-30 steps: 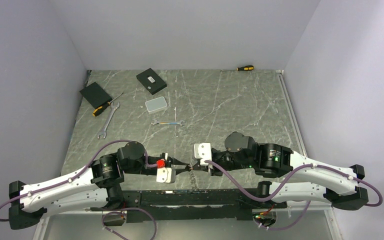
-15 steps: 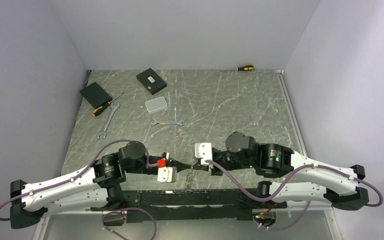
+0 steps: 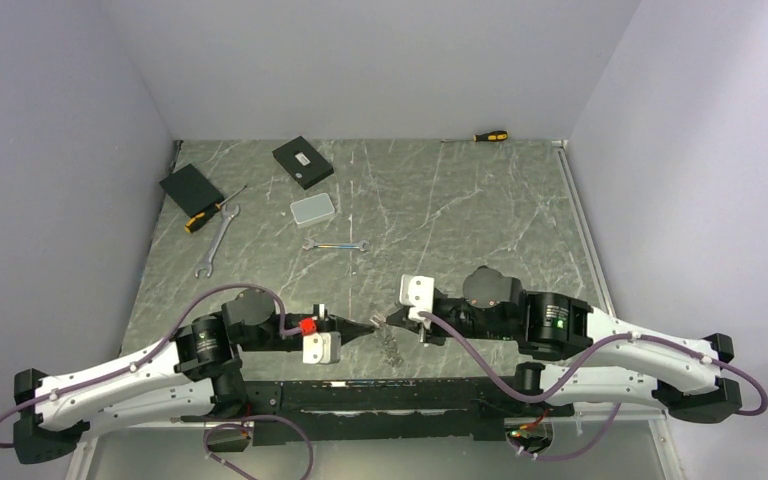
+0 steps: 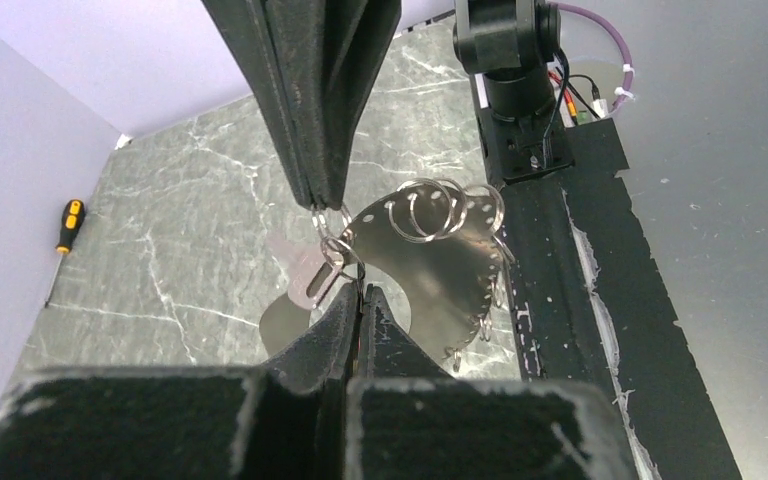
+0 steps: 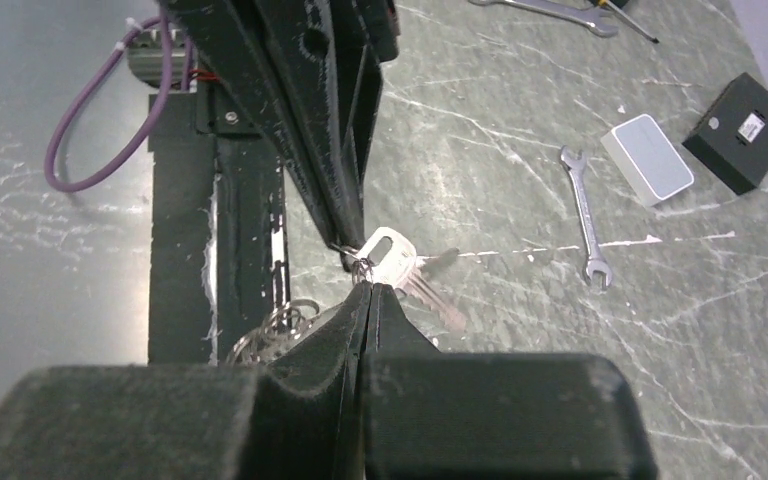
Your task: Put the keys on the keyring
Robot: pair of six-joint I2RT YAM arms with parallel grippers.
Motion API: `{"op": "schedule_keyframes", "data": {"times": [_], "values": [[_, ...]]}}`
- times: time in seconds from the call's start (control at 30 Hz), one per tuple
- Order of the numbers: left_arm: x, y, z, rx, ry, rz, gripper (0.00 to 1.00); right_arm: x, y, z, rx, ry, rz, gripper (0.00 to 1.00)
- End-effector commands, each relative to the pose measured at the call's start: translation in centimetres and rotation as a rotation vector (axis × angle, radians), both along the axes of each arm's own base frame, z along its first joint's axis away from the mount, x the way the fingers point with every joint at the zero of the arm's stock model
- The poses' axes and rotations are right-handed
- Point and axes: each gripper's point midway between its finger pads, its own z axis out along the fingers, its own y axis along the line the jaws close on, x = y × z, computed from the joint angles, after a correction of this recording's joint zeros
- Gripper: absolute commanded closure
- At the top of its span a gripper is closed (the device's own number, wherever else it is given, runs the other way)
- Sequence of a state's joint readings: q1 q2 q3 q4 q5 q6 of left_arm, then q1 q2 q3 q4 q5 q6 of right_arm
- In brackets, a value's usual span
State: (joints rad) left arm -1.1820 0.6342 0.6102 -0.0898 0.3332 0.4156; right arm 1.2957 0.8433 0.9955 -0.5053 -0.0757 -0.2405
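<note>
My left gripper (image 3: 372, 324) and right gripper (image 3: 390, 318) meet tip to tip above the table's near edge. Both are shut on small linked wire rings of the keyring (image 4: 440, 250), a curved silvery piece with several loops that dangles below them (image 3: 391, 346). In the left wrist view my own jaws (image 4: 360, 293) pinch a ring, and the right gripper (image 4: 325, 203) grips the one above it. A silver key (image 5: 398, 262) hangs from these rings between the tips, just past my right jaws (image 5: 368, 288).
A small wrench (image 3: 335, 245) and a larger wrench (image 3: 215, 240) lie mid-table. A screwdriver (image 3: 210, 212) rests by a black box (image 3: 192, 187). Another screwdriver (image 3: 490, 136) is at the back wall. A second black box (image 3: 302, 162) and a grey box (image 3: 313, 209) sit at the back left.
The left gripper has closed on a ring. Both grippers have risen and shifted slightly away from the near edge, and the keyring now dangles beneath them.
</note>
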Motion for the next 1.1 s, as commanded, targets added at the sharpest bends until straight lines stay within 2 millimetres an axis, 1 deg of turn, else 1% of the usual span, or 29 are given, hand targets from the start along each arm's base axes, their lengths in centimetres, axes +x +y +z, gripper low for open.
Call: {"op": "schedule_keyframes", "data": {"times": [0.0,0.1,0.2,0.3,0.5,0.53,0.57,0.63,0.77,0.93,1.07], "values": [[0.0,-0.6,-0.8,0.000,0.038,0.002,1.00,2.2,0.9,3.9,0.192,-0.015,-0.129,1.00],[0.3,-1.1,-1.4,0.008,0.047,0.009,1.00,2.8,1.3,4.6,0.246,-0.006,-0.173,1.00],[0.7,-1.5,-2.6,0.043,0.068,0.027,1.00,3.7,1.2,5.3,0.287,-0.009,-0.226,1.00],[1.0,-1.9,-2.9,0.030,0.079,0.038,1.00,4.0,1.1,5.9,0.324,-0.013,-0.244,1.00],[1.6,-2.0,-3.3,0.036,0.102,0.080,1.00,3.9,1.3,5.7,0.333,-0.005,-0.239,1.00],[1.6,-1.9,-3.3,0.034,0.103,0.083,0.95,3.8,1.3,5.7,0.333,-0.005,-0.236,1.00],[1.6,-1.8,-3.2,0.031,0.105,0.086,0.90,3.7,1.2,5.6,0.336,-0.003,-0.232,1.00],[1.7,-1.4,-2.9,0.020,0.104,0.098,0.86,3.6,1.2,5.7,0.344,-0.005,-0.225,1.00],[1.7,-0.5,-1.9,0.006,0.083,0.111,0.87,3.3,0.9,5.5,0.360,-0.005,-0.211,1.00],[1.5,0.1,-1.0,0.016,0.076,0.110,0.81,3.1,0.7,5.4,0.359,-0.006,-0.202,1.00],[1.5,0.5,0.1,-0.019,0.070,0.121,0.77,3.0,0.6,5.1,0.350,-0.001,-0.200,1.00]]}}
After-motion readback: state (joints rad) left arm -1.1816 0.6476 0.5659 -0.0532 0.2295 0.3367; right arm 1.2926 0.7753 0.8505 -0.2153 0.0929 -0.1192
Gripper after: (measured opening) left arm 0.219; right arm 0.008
